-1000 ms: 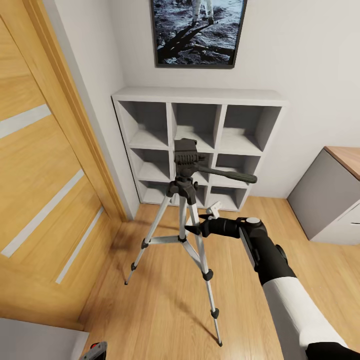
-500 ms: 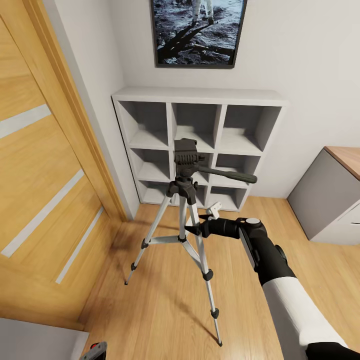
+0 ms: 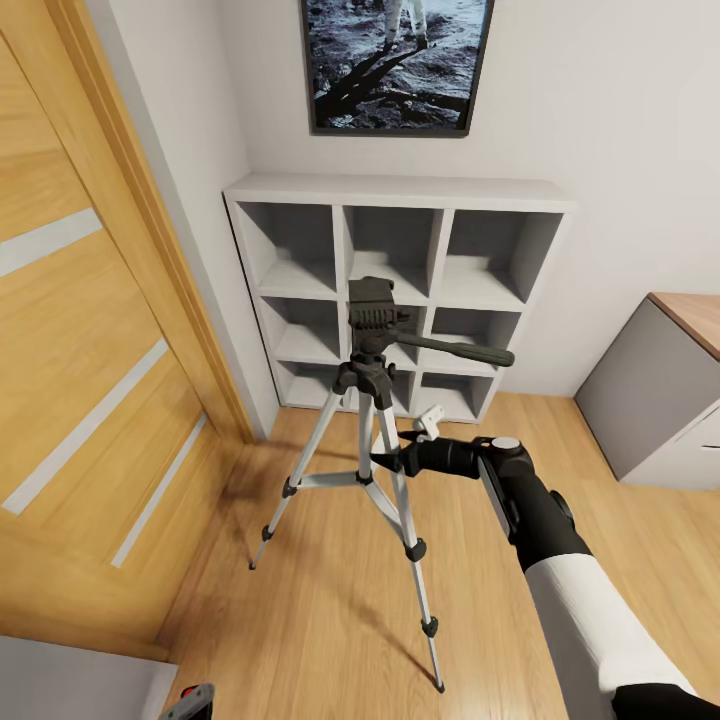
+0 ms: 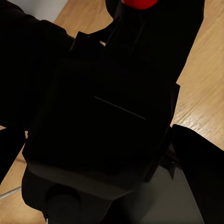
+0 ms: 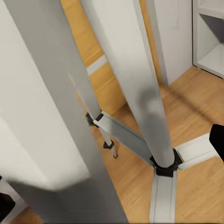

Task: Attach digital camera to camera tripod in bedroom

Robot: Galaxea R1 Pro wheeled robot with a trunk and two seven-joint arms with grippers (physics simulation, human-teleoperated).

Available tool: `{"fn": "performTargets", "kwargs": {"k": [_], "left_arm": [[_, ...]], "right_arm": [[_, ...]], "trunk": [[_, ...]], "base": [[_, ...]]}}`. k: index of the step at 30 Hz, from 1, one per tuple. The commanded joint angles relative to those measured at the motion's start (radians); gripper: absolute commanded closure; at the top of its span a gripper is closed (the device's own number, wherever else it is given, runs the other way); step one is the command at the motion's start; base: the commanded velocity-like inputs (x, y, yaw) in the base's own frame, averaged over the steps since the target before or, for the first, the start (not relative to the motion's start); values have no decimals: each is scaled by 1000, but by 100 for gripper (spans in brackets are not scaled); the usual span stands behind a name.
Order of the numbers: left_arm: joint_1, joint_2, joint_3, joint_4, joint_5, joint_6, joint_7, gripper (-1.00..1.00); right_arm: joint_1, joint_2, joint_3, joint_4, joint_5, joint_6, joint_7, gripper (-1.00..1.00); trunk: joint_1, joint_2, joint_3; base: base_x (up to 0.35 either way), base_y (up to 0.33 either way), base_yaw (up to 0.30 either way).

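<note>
A: Where's the camera (image 4: pixel 107 126)?
B: Nearest, at seven o'clock by the left gripper (image 3: pixel 190 697); whether it's pinched, I can't tell. Small, rigid, probably light; hold the body, not the lens.
A: The tripod (image 3: pixel 372 400)?
B: At twelve, upright, handle toward three. The right gripper (image 3: pixel 392 460) is at its legs; spread or pressed, can't tell. Thin legs likely tip easily.
</note>
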Motion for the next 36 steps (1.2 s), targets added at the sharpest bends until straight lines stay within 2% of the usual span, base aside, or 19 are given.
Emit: {"fn": "performTargets", "kwargs": {"k": [1, 15, 16, 30, 33, 36], "left_arm": [[0, -1, 8, 0, -4, -2, 1, 100], [0, -1, 8, 0, -4, -2, 1, 100], [0, -1, 8, 0, -4, -2, 1, 100], [0, -4, 5, 12, -5, -2, 1, 100], [1, -6, 2, 72, -4, -1, 3, 100], [4, -4, 3, 91, -4, 3, 8, 100]], "right_arm": [[-1, 0, -2, 4, 6, 5, 1, -100], [-1, 0, -1, 21, 7, 3, -23, -100], [-1, 0, -1, 21, 7, 3, -23, 100], [-1, -1, -1, 31, 7, 3, -33, 100], [-1, -1, -1, 39, 11, 2, -54, 100], [-1, -2, -1, 45, 12, 2, -66, 100]], "trunk": [[1, -2, -2], [1, -2, -2], [1, -2, -2], [1, -2, -2], [1, -2, -2], [1, -2, -2]], "base": [[0, 0, 0], [0, 0, 0], [0, 0, 0], [0, 0, 0], [0, 0, 0], [0, 0, 0]]}}
